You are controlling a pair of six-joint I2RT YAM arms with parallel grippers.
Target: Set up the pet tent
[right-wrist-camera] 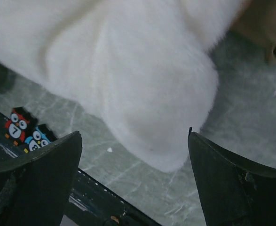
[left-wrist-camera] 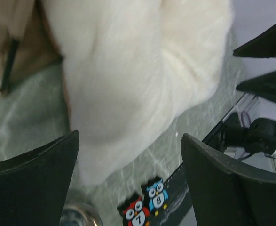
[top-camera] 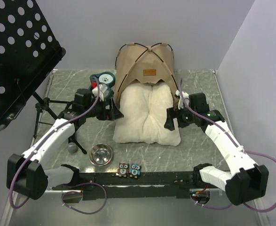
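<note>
Tan fabric pet tent (top-camera: 146, 66) with thin black poles stands at the back of the grey marbled counter (top-camera: 199, 87), a white fluffy cushion (top-camera: 148, 115) spilling from its mouth; the left claw (top-camera: 112, 113) and right claw (top-camera: 169, 121) flank the cushion, both spread wide, gripping nothing

Cushion (top-camera: 148, 117) across tent (top-camera: 146, 63) mouth

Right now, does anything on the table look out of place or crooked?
The white cushion lies only partly inside the pet tent: most of it sticks out of the opening onto the table. The metal bowl sits alone, apart from the blue stand.
</note>
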